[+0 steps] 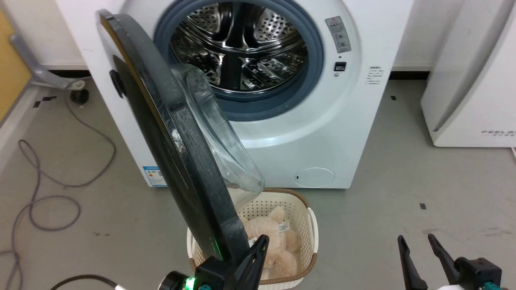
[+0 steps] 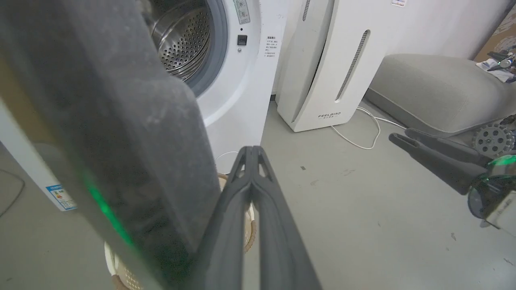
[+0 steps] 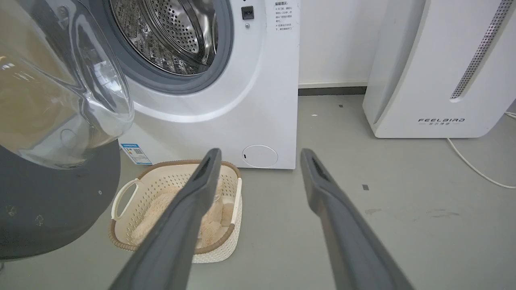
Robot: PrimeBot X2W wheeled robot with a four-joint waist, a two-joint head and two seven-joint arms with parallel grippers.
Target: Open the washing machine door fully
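Nearest, lower left of head view: left gripper, closed, fingers pressed flat together, gripping nothing. Laid along the inner side of the door at its lower edge, touching or just beside it; contact not resolvable. Lower right: right gripper, jaws spread wide, holding nothing, well apart from the door, above bare floor.

Just beyond the left gripper: cream perforated basket with brown rim, upright on the floor directly before the machine, partly under the door. Inside: one beige plush toy, white tag on it.

Door: swung out from the machine's front toward the camera, hinged on the view's left. Seen nearly edge-on, rim running from upper left down to lower centre. Glass bowl bulging to the view's right, glossy black face turned left. Lower rim over the basket.

Behind: machine white, mouth uncovered, grey ring around perforated steel drum. Blue sticker low left, round cover low right.

Room: floor grey, scuffed. Grey cables looped at left. White lettered appliance at right, just beside the machine. White wall behind.
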